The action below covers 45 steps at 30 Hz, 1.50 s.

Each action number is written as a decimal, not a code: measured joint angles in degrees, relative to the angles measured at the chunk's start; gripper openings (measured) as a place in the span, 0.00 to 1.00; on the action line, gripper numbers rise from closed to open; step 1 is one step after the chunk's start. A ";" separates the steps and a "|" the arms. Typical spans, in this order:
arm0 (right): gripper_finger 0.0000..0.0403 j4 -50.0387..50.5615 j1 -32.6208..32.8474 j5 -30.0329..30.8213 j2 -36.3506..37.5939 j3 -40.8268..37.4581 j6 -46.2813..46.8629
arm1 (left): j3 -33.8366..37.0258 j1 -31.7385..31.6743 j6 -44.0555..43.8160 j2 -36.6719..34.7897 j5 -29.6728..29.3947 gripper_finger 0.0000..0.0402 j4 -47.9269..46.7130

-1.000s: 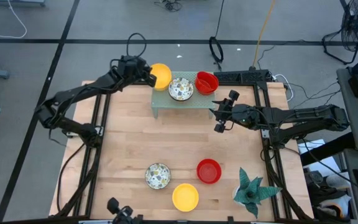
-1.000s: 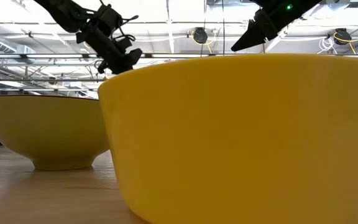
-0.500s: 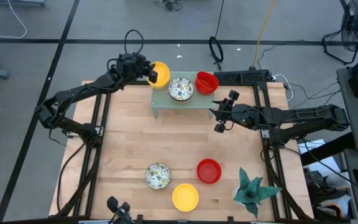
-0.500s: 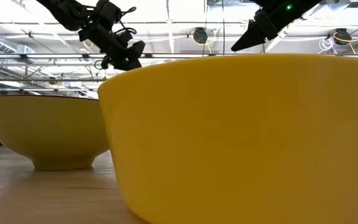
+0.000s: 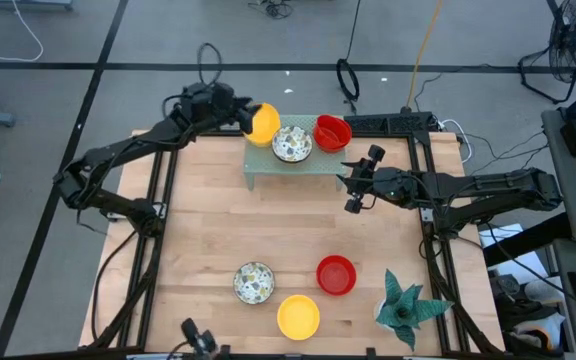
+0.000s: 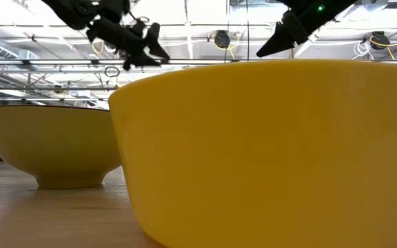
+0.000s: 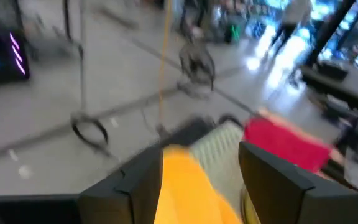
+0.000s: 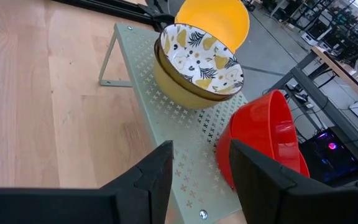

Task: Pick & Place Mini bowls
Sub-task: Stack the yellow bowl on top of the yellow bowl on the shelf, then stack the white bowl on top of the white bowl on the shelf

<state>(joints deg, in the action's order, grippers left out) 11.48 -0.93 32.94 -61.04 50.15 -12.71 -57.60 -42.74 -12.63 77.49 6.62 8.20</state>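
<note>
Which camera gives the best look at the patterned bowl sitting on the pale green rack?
The right wrist view: the patterned bowl is large in it, leaf pattern clear, on the rack. The high view shows it small between a yellow and a red bowl. The low and left wrist views do not show it.

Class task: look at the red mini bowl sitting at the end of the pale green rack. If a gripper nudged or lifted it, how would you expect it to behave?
The red bowl sits tilted at the edge of the rack, so a nudge would probably tip it off. Its thin, smooth, glossy wall suggests it is stiff, light and perhaps slippery between fingers. Being round, it might roll if it fell.
</note>
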 joint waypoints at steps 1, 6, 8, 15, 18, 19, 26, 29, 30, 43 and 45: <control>0.36 0.14 0.00 0.01 0.00 0.00 0.00 | -0.01 0.00 1.19 -0.74 -1.76 0.53 1.42; 0.36 1.03 0.00 -0.01 0.00 0.00 0.00 | -0.15 -0.10 9.47 -4.00 -18.76 0.53 -3.57; 0.36 1.03 0.00 0.01 0.00 0.00 0.00 | -0.15 -0.11 11.99 -4.51 -26.43 0.53 -8.38; 0.36 0.11 0.00 -0.02 0.00 0.00 0.00 | -0.02 0.49 12.39 -3.30 -24.93 0.53 -17.36; 0.36 0.12 0.00 -0.02 0.00 0.00 0.78 | -0.02 0.45 13.24 -3.20 -22.74 0.53 -14.95; 0.36 0.15 0.00 -0.02 0.00 0.00 1.26 | -0.02 0.36 13.80 -3.25 -21.61 0.53 -13.84; 0.36 0.33 0.00 -0.02 0.01 0.00 1.49 | -0.02 -0.10 14.46 -2.37 -12.78 0.53 -12.85; 0.36 0.36 0.01 -0.02 0.01 0.00 1.49 | 0.00 -0.13 14.29 -1.05 -13.42 0.53 -13.49; 0.36 0.36 0.00 -0.02 0.02 0.00 1.51 | 0.00 -0.09 14.43 -0.64 -14.47 0.53 -13.16; 0.36 0.79 0.00 -0.02 0.02 0.00 1.44 | -0.01 -0.33 12.49 -0.24 -4.26 0.53 -6.42; 0.36 0.79 0.01 -0.02 0.02 0.00 1.46 | -0.04 -0.37 12.26 -0.78 -4.79 0.53 -5.36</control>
<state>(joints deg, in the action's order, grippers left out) 12.27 -0.92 32.93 -61.01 50.15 -11.25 -57.65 -43.11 -0.38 76.71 1.83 2.84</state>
